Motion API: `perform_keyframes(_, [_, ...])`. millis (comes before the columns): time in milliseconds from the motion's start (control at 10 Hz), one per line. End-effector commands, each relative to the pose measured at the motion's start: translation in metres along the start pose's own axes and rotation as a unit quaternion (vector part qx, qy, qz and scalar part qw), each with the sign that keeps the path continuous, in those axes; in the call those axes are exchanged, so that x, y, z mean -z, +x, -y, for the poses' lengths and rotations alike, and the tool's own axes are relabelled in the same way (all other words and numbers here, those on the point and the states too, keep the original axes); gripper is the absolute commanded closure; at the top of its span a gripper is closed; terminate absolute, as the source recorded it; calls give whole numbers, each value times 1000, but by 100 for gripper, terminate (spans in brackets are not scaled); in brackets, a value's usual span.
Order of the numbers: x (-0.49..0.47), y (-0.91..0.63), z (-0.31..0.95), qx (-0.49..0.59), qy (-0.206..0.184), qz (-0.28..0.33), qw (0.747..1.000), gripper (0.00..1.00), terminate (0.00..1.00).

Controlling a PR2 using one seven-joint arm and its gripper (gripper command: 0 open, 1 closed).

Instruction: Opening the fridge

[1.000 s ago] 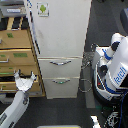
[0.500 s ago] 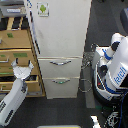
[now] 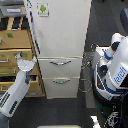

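Note:
The fridge [image 3: 62, 35] stands tall and white in the middle of the exterior view. A green-and-white sticker [image 3: 43, 9] sits near the top of its upper door. Below are two drawers with curved silver handles [image 3: 61, 63]. The upper door looks shut. My arm rises from the lower left, and its gripper [image 3: 26, 61] hangs beside the fridge's left edge, level with the bottom of the upper door. Its fingers [image 3: 19, 58] are spread apart with nothing between them. Whether they touch the door edge cannot be made out.
A wooden drawer cabinet [image 3: 14, 42] stands directly on the exterior view's left of the fridge, behind my gripper. A white-and-blue robot body [image 3: 114, 67] stands on the right, with cables [image 3: 88, 75] on the dark floor between it and the fridge.
My arm has risen from level with the lower drawers to the bottom of the upper door, staying close to the fridge's left edge. The fridge has not changed.

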Motion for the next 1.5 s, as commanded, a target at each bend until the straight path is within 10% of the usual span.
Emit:
perform_keyframes(100, [-15,52,28,17,-17,-14,1000,0,0])
perform_keyframes(1500, [-37,119,83,55,-56,-18,997,0,0])
